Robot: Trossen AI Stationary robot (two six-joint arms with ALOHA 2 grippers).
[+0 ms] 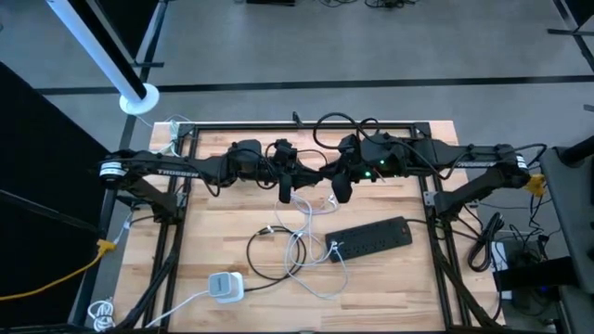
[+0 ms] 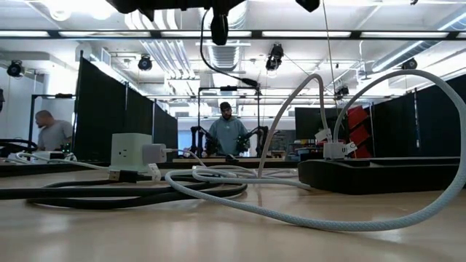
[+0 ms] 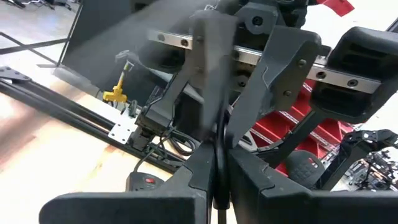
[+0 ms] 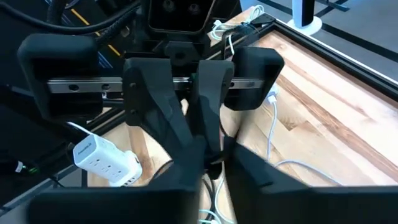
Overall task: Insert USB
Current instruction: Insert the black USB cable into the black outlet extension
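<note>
Thin black USB cable (image 1: 299,215) pinched between both closed pincers, left (image 1: 287,192) and right (image 1: 341,192); below, black power strip (image 1: 371,238), white cube charger (image 1: 224,287).

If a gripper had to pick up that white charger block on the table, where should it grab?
Probably across the white charger block's two flat side faces, coming straight down from above. It lies flat on the table, and its cable leaves from one side, so avoid that side.
</note>
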